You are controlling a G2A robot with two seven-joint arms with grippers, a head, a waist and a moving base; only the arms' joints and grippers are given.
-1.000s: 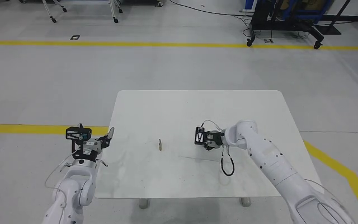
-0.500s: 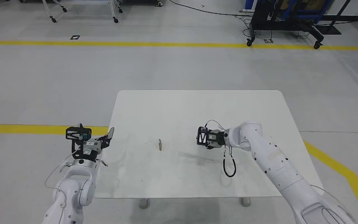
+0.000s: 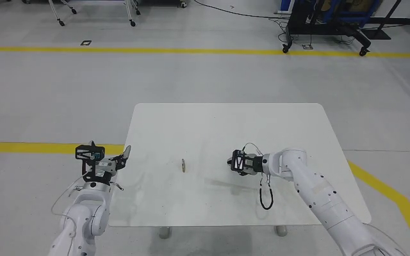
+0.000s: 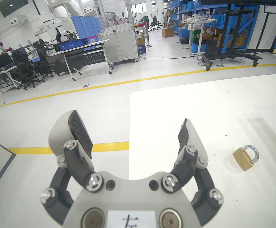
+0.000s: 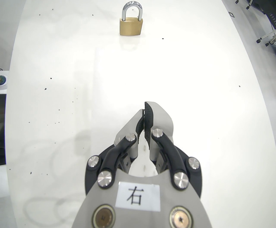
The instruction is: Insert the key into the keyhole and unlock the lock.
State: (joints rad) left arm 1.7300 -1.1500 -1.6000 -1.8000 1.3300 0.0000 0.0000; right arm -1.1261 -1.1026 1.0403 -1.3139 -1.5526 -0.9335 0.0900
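We've got a plain white table point(image 3: 192, 121) with rounded corners here, and up close we can see little dark specks point(image 5: 51, 78) scattered over its top. It sits on a pale grey floor point(image 3: 64, 89) with two yellow lines: one point(image 3: 128, 49) runs across well beyond the table, the other point(image 3: 38, 148) reaches the table's edge. A small square floor marker point(image 3: 86, 43) sits just beside the far line, and a black wheeled stand point(image 3: 327, 31) is parked past it. Further back we spot office chairs point(image 4: 23, 64), a rolling desk point(image 4: 86, 54) and blue shelving point(image 4: 194, 13).
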